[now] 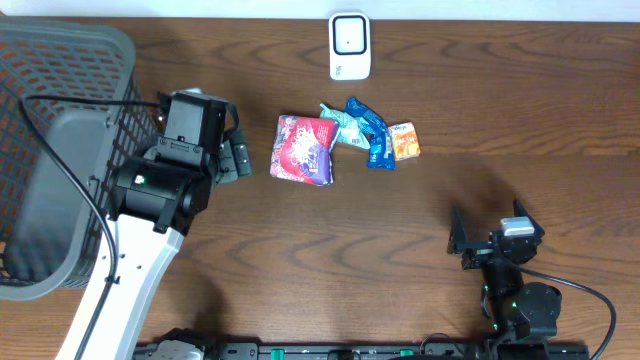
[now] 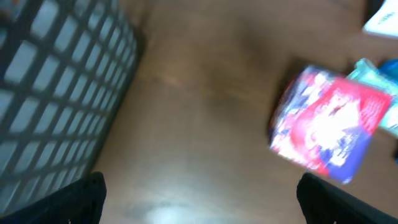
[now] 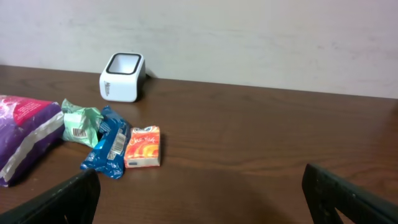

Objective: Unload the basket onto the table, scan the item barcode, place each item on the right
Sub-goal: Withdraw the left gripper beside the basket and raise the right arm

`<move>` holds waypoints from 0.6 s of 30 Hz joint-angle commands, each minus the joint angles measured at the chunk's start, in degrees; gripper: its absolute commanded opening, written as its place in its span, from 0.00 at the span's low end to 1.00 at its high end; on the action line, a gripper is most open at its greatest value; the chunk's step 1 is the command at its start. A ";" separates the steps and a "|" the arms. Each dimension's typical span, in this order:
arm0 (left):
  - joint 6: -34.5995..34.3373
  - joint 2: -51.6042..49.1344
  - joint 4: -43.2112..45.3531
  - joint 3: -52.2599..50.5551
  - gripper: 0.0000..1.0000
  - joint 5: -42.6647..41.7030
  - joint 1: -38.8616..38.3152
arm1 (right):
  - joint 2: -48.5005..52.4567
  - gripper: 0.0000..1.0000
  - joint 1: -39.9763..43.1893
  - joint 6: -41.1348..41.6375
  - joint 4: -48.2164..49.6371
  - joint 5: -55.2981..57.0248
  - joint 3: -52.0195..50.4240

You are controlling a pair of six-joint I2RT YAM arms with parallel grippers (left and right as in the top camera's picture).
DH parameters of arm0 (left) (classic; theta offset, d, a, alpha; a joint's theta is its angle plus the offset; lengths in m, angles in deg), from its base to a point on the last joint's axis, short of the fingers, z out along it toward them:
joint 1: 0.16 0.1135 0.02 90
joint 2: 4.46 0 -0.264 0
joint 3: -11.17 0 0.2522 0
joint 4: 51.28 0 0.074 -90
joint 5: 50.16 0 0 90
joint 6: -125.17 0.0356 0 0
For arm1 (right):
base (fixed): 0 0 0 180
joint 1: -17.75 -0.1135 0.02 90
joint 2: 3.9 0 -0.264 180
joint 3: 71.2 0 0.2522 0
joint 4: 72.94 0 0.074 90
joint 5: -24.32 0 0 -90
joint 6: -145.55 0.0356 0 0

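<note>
The left gripper [image 1: 236,152] stands wide open and holds nothing. It hangs over the wooden table [image 1: 420,300], between the grey basket [image 1: 70,60] and the red and purple packet [image 1: 303,150], near the packet but not touching it. This packet lies flat about in the middle of the table. Beside it, close together, lie a green packet [image 1: 338,124], a blue packet [image 1: 372,138] and a small orange box [image 1: 404,141]. The white scanner [image 1: 349,46] stands at the far edge, apart from them. The right gripper [image 1: 462,242] is also wide open and empty, at the near side, well apart from the items
</note>
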State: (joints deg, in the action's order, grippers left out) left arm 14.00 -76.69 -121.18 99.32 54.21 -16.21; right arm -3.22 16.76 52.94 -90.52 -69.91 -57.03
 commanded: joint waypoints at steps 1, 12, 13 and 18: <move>-1.44 -0.63 -1.07 -0.07 0.98 1.73 0.24 | -0.31 0.99 -0.33 -0.68 -0.24 0.04 -0.09; -1.44 -0.63 -1.11 -0.24 0.98 1.73 0.24 | -0.31 0.99 -0.35 8.11 3.63 -10.03 -0.09; -1.44 -0.63 -1.09 -0.24 0.98 1.73 0.24 | -0.31 0.99 -0.35 10.73 3.78 -13.25 -0.09; -1.44 -0.63 -1.09 -0.24 0.98 1.73 0.24 | -0.31 0.99 -0.35 18.69 6.36 -23.43 -0.09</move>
State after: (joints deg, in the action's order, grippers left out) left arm 12.86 -76.80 -122.03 99.32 55.02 -16.21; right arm -3.22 16.76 63.54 -87.04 -85.03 -57.08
